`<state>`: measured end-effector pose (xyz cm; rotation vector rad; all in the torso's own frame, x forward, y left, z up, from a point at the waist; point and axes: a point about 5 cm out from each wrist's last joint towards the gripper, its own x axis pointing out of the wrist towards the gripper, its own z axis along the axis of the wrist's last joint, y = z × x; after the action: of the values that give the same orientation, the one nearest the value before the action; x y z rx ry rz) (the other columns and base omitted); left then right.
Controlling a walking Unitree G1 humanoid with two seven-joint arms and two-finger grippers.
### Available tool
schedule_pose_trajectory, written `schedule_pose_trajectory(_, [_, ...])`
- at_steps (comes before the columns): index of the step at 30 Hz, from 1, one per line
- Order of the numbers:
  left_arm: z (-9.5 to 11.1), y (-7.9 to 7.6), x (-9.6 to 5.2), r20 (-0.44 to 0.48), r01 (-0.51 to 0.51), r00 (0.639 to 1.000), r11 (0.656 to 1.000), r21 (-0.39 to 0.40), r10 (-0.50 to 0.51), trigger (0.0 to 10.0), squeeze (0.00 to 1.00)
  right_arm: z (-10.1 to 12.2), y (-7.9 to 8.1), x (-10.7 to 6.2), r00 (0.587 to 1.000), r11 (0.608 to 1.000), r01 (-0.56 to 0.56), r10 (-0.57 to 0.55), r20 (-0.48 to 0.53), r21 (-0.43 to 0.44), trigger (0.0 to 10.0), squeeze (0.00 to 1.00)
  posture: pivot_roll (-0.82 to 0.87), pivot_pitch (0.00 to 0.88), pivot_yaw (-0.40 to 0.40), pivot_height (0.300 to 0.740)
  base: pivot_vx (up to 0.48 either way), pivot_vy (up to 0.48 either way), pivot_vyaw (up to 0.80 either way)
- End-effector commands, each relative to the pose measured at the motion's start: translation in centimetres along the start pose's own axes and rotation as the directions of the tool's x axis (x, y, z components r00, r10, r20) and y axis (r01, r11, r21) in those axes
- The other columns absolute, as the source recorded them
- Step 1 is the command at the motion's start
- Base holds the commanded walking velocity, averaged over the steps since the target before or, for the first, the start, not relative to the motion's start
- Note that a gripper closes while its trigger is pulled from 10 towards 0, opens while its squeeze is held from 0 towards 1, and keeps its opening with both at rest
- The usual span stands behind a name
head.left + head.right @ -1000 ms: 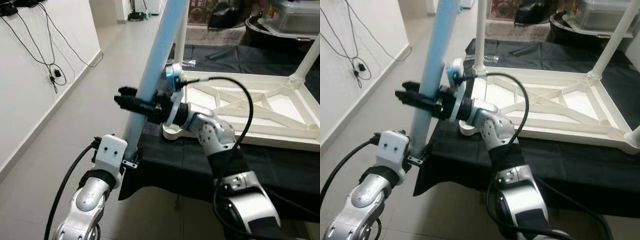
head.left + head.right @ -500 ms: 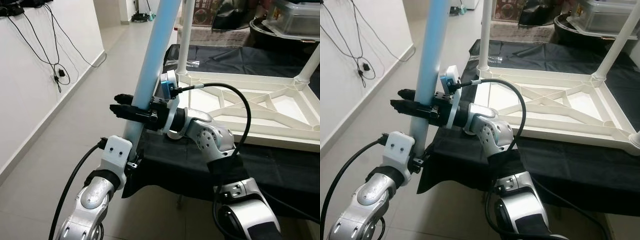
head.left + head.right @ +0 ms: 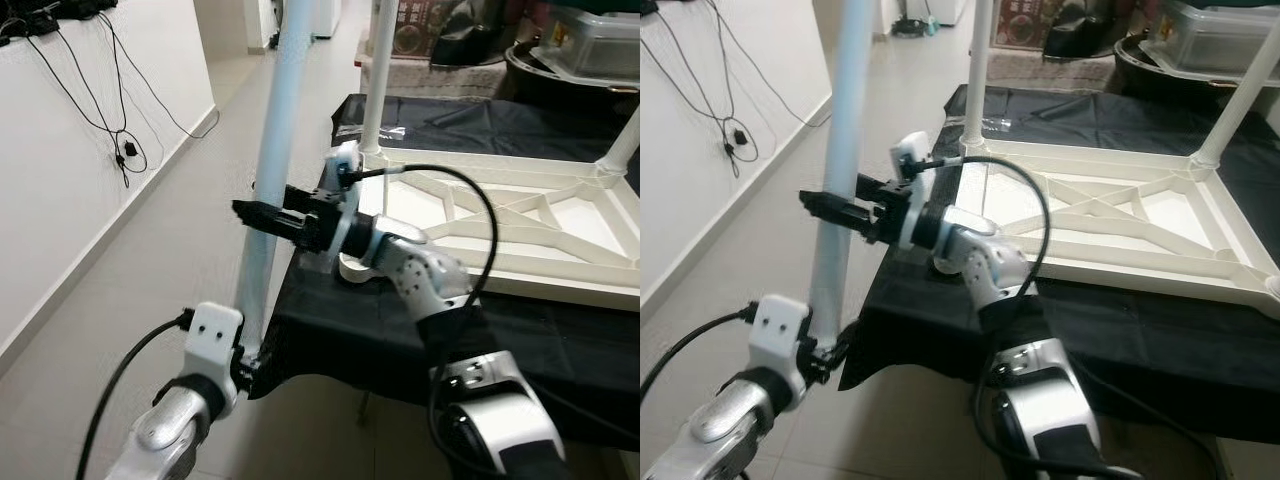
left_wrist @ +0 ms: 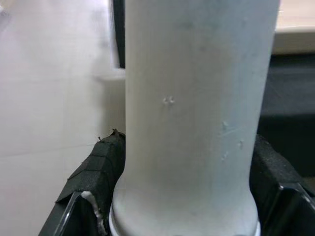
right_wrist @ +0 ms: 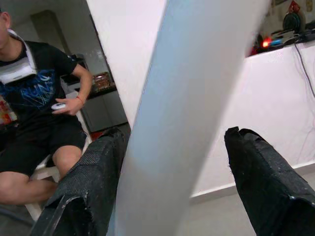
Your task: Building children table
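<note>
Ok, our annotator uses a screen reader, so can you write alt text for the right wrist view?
A pale blue table leg runs steeply between the right gripper's two open black fingers, touching one and clear of the other. Behind, a person in a black T-shirt sits beside a white wall.

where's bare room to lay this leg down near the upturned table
Bare black cloth runs along the upturned table's near rim, right of the right arm. The near left corner is crowded: the right tool straddles the pale leg there, and the left tool clamps its lower end.
</note>
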<state>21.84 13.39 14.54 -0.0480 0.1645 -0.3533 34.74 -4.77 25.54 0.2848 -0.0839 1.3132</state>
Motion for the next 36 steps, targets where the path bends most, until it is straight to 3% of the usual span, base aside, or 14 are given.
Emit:
schedule_pose_trajectory(1, [0.9,-0.3,-0.7,0.044,0.048,0.998,0.999,-0.026,-0.046,10.0,0.00,-0.1,-0.2,-0.7,1.000,1.000,-0.008,0.008,-0.005,0.022,10.0,0.00,0.12,0.061,-0.007,0.740,0.000,0.000,0.00])
schedule_pose_trajectory(2, [0.8,-0.6,-1.4,0.040,0.126,0.992,0.989,-0.075,-0.123,10.0,0.00,0.0,0.2,-1.3,0.994,0.993,-0.104,0.105,-0.012,0.059,10.0,0.00,0.12,0.063,-0.010,0.740,0.000,0.000,0.00])
schedule_pose_trajectory(7, [0.8,-1.0,-1.9,0.048,0.199,0.980,0.969,-0.148,-0.194,10.0,0.00,0.0,0.5,-1.8,0.982,0.979,-0.187,0.189,-0.020,0.081,10.0,0.00,0.12,0.063,-0.010,0.740,0.000,0.000,0.00])
schedule_pose_trajectory(8, [0.8,-1.5,-2.6,0.062,0.291,0.957,0.933,-0.212,-0.284,10.0,0.00,-0.2,1.1,-2.2,0.957,0.952,-0.282,0.288,-0.033,0.122,10.0,0.00,0.12,0.061,-0.009,0.740,0.000,0.000,0.00])
schedule_pose_trajectory(10, [0.8,-1.5,-2.6,0.062,0.291,0.957,0.933,-0.212,-0.284,10.0,0.00,-0.2,1.1,-2.2,0.957,0.952,-0.282,0.288,-0.033,0.122,10.0,0.00,0.12,0.061,-0.009,0.740,0.000,0.000,0.00])
schedule_pose_trajectory(11, [0.9,-2.1,-3.2,0.077,0.381,0.924,0.883,-0.273,-0.375,10.0,0.00,-0.6,1.5,-2.4,0.936,0.926,-0.339,0.350,-0.040,0.164,10.0,0.00,0.12,0.060,-0.008,0.740,0.000,0.000,0.00])
schedule_pose_trajectory(14, [0.9,-2.1,-3.2,0.077,0.381,0.924,0.883,-0.273,-0.375,10.0,0.00,-0.6,1.5,-2.4,0.936,0.926,-0.339,0.350,-0.040,0.164,10.0,0.00,0.12,0.060,-0.008,0.740,0.000,0.000,0.00])
schedule_pose_trajectory(15, [0.7,-2.8,-4.0,0.078,0.464,0.882,0.830,-0.310,-0.464,10.0,0.00,-1.0,1.9,-2.6,0.915,0.901,-0.387,0.402,-0.042,0.195,10.0,0.00,0.12,0.060,-0.006,0.740,0.000,0.000,0.00])
schedule_pose_trajectory(18, [0.7,-2.8,-4.0,0.078,0.464,0.882,0.830,-0.310,-0.464,10.0,0.00,-1.0,1.9,-2.6,0.915,0.901,-0.387,0.402,-0.042,0.195,10.0,0.00,0.12,0.060,-0.006,0.740,0.000,0.000,0.00])
schedule_pose_trajectory(20, [-0.1,-3.9,-6.0,0.030,0.605,0.767,0.708,-0.365,-0.640,10.0,0.00,-1.4,2.6,-2.7,0.879,0.863,-0.452,0.474,-0.055,0.226,10.0,0.00,0.12,0.060,-0.006,0.740,0.000,0.000,0.00])
schedule_pose_trajectory(24, [-0.5,-4.0,-7.2,-0.005,0.663,0.690,0.635,-0.397,-0.724,10.0,0.00,-1.4,3.1,-3.0,0.849,0.834,-0.498,0.525,-0.062,0.236,10.0,0.00,0.11,0.054,0.000,0.740,0.000,0.000,0.00])
schedule_pose_trajectory(31, [-0.6,-3.2,-7.4,-0.041,0.667,0.671,0.626,-0.403,-0.741,10.0,0.00,-1.5,3.7,-3.4,0.812,0.799,-0.545,0.578,-0.078,0.254,10.0,0.00,0.11,0.053,0.001,0.740,0.000,0.000,0.00])
schedule_pose_trajectory(33, [-0.7,-2.2,-6.7,-0.097,0.648,0.693,0.677,-0.350,-0.714,10.0,0.00,-2.0,4.4,-3.4,0.791,0.781,-0.561,0.604,-0.098,0.275,10.0,0.00,0.10,0.053,0.005,0.740,0.000,0.000,0.00])
schedule_pose_trajectory(36, [-0.8,-1.7,-6.2,-0.130,0.640,0.705,0.704,-0.308,-0.698,10.0,0.00,-2.3,4.8,-3.2,0.784,0.773,-0.563,0.611,-0.106,0.291,10.0,0.00,0.10,0.053,0.005,0.740,0.000,0.000,0.00])
